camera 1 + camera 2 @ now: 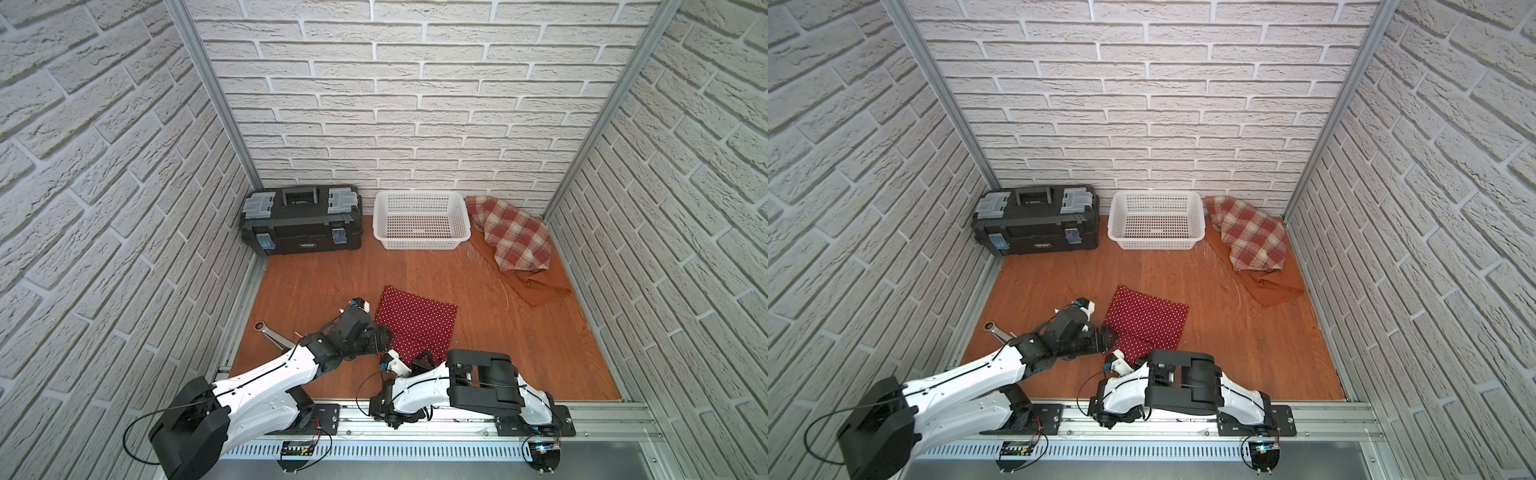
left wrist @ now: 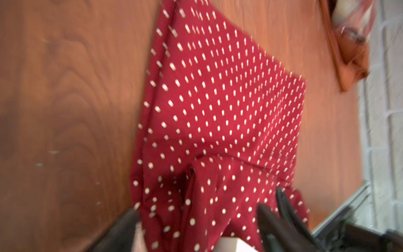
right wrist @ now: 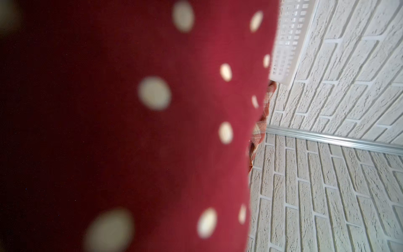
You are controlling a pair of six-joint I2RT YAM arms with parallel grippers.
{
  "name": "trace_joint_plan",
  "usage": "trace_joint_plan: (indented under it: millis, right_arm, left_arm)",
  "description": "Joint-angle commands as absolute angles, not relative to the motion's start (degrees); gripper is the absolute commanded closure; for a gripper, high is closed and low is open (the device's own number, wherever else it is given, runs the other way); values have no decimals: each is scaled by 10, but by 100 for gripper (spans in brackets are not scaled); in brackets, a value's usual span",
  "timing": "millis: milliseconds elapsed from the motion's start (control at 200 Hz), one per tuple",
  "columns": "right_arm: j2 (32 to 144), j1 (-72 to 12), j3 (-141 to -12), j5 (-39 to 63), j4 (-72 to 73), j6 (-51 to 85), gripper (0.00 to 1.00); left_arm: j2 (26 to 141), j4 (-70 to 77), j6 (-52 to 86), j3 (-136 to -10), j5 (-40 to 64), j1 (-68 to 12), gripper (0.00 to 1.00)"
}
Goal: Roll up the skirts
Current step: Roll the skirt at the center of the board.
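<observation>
The polka-dot skirt [image 1: 415,322] lies folded into a rough rectangle in the middle of the wooden tabletop [image 1: 519,353]. Its near edge is bunched up between the two arms, and it is not yet rolled.

The left gripper [image 1: 384,338] sits at the near-left corner with its jaws spread wide. In the left wrist view, loose cloth lies between them, ungripped. The right gripper [image 1: 419,358] is tucked under its own arm at the near edge. Its jaws are nearly closed, but dotted cloth hangs right against its camera, so I cannot tell whether they pinch anything.

The main risk, as I judge it, is one-sided tension. If only one gripper has hold, the thin fabric may slide or skew across the smooth wood instead of rolling. The grippers are also close enough to bump each other, and the cloth blocks most of the right wrist camera's view.

There are three skirts. The plaid skirt [image 1: 513,232] lies on top of the rust-orange skirt [image 1: 536,286] in the far right corner. There is also one white lattice basket [image 1: 415,244], one black toolbox [image 1: 301,226] and one wrench [image 1: 270,330].
</observation>
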State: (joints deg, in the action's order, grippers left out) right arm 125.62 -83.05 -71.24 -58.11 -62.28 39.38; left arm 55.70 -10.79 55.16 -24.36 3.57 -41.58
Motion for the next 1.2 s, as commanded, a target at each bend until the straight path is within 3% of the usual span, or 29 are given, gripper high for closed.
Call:
trace_joint_plan:
  millis: [0,230,485,740,880,1195]
  right_arm:
    - [1213,-840,-700,-481,-546,317,83]
    - [1114,-834,-675,-291,-473,238,84]
    - [1043,-744,-621,-6,-374,210,82]
    - [1049,-645,-592,195,-297,189,79]
    - [1040,-592,-571,273,-264,187,74]
    - [1020,-523,-519,314,-205,206,59]
  left_arm:
    - [501,-165,520,-266,45,-371,2]
    - [398,-228,508,-265,62,-279,2]
    - [408,-166,546,-213,100,-281,2]
    - [402,-157,552,-200,97,-308,2]
    - [385,-155,557,-188,95,-310,2]
    - [376,-151,557,-176,98,-313,2]
